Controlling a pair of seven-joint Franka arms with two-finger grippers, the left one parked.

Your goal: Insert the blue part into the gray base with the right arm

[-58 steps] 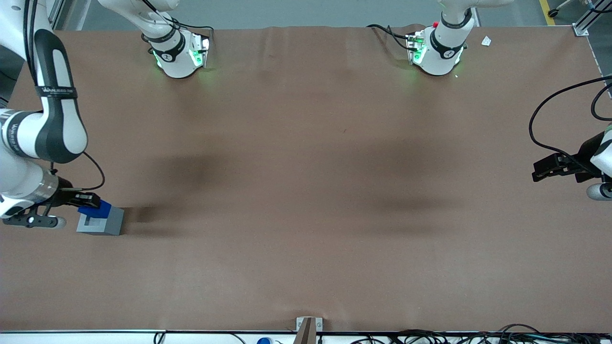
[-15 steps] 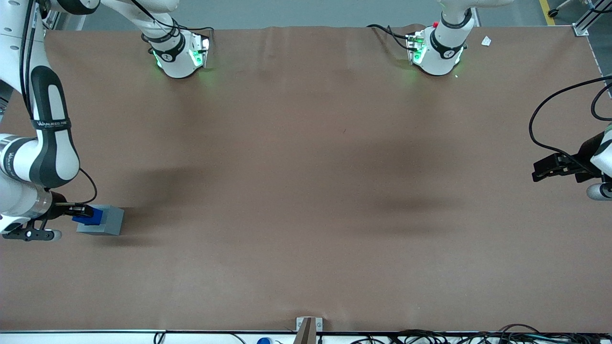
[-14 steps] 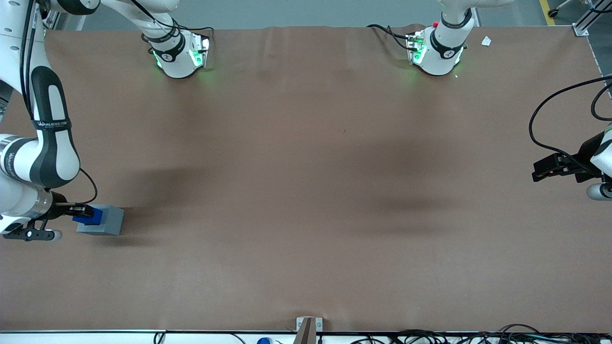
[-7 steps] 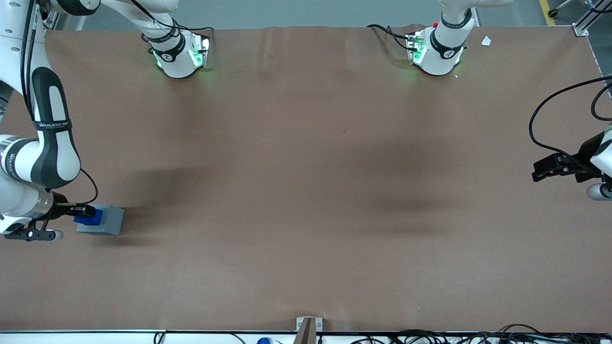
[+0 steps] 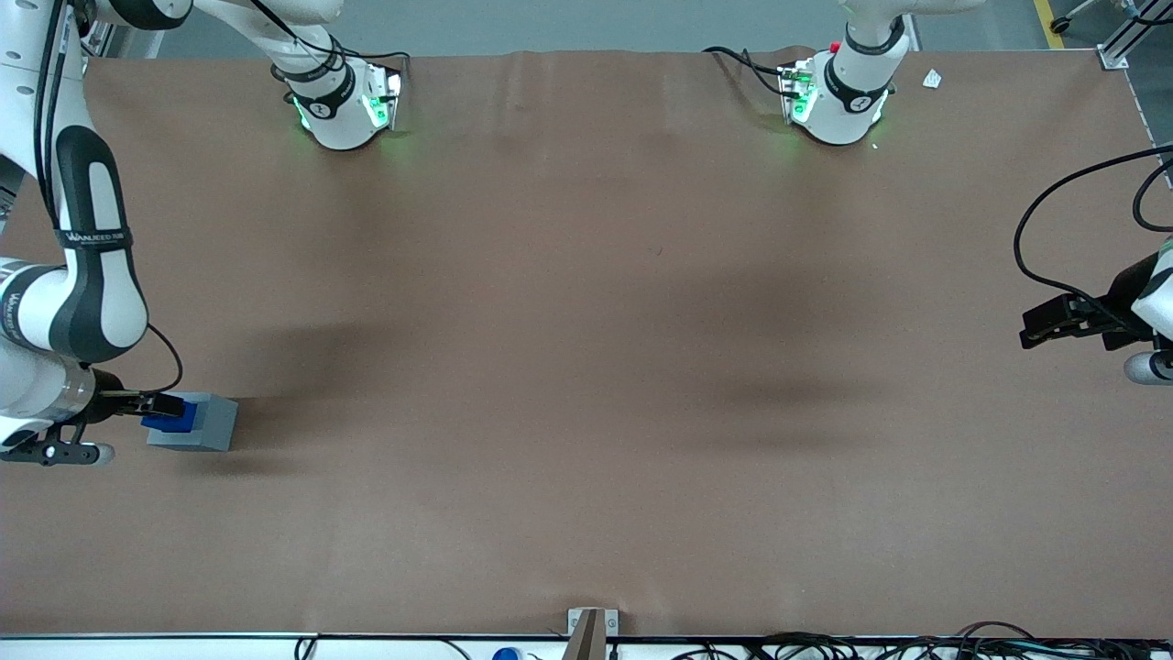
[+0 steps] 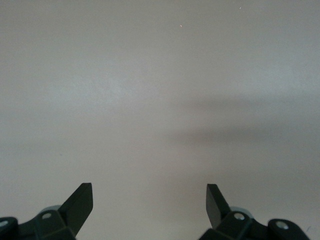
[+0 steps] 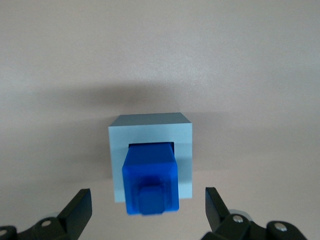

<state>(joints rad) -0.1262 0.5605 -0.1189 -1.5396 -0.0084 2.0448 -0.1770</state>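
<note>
Gray base stands on the brown table cover toward the working arm's end of the table, at mid-depth from the front camera. Blue part sits in the square recess of the gray base's top face, body standing up out of the opening, narrower stepped stub uppermost.

In the right wrist view the blue part rises out of the recess of the gray base. A rim of gray shows on either side of the part, and a dark gap shows along one edge of the recess. How deep the part sits cannot be told.

Right arm reaches down over the table edge at its own end. Its gripper is just above and beside the blue part, on the side toward the working arm's end. In the right wrist view the gripper has its fingers spread wide, one to each side of the part, neither touching it. The part is released; nothing is grasped.
</note>
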